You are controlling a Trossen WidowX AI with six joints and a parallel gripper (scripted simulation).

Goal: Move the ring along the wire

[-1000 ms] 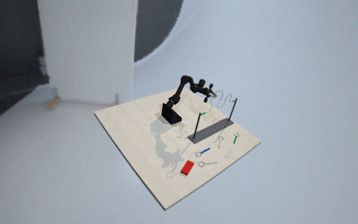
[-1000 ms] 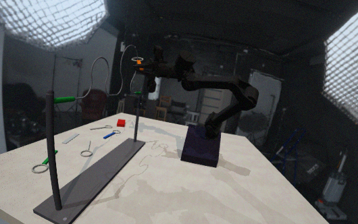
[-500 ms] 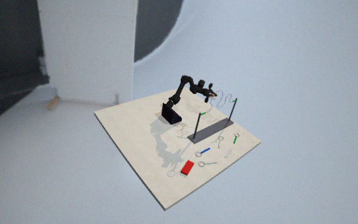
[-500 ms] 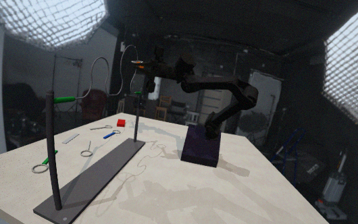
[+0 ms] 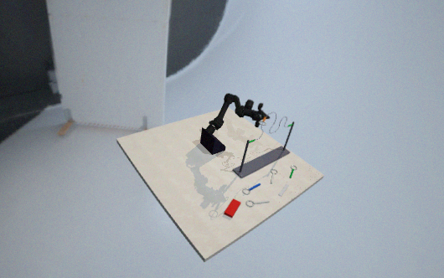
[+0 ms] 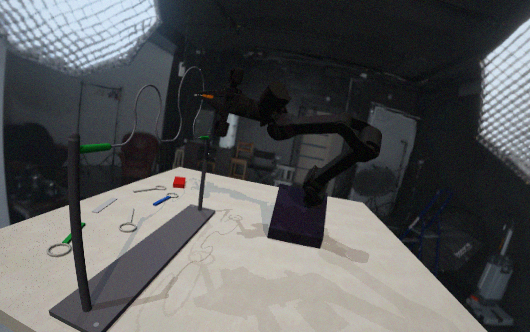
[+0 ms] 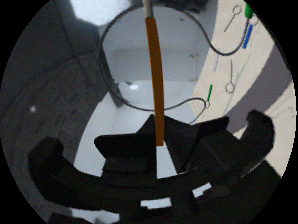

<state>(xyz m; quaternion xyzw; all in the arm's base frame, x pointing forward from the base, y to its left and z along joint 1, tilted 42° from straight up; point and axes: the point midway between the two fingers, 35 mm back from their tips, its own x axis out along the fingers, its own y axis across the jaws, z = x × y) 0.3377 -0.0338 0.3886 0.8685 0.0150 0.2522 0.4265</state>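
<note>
My gripper (image 5: pixel 266 117) (image 6: pixel 214 98) (image 7: pixel 155 116) is shut on the orange handle (image 5: pixel 264 119) (image 6: pixel 207 96) (image 7: pixel 156 75), high above the table. The ring shows nearly edge-on in the exterior view, at the handle's far end, where the thin grey wire (image 6: pixel 135 112) (image 7: pixel 99 60) crosses it in the stretch rising from the far green part (image 5: pixel 251 141) (image 6: pixel 203 137). Most of the ring lies outside the wrist view; whether it clears the wire is too small to tell. The other green part (image 5: pixel 290 125) (image 6: pixel 95 148) is at the other post (image 5: pixel 288 138) (image 6: pixel 75 220).
The posts stand on a dark base (image 5: pixel 261 162) (image 6: pixel 150 255). Beyond it lie a red block (image 5: pixel 232 208) (image 6: pixel 179 182), a blue handle (image 5: pixel 255 187) (image 6: pixel 161 200) and a green handle (image 5: pixel 291 172) (image 6: pixel 77 233) with rings, grey rings and a pale strip (image 5: pixel 284 189) (image 6: pixel 105 205).
</note>
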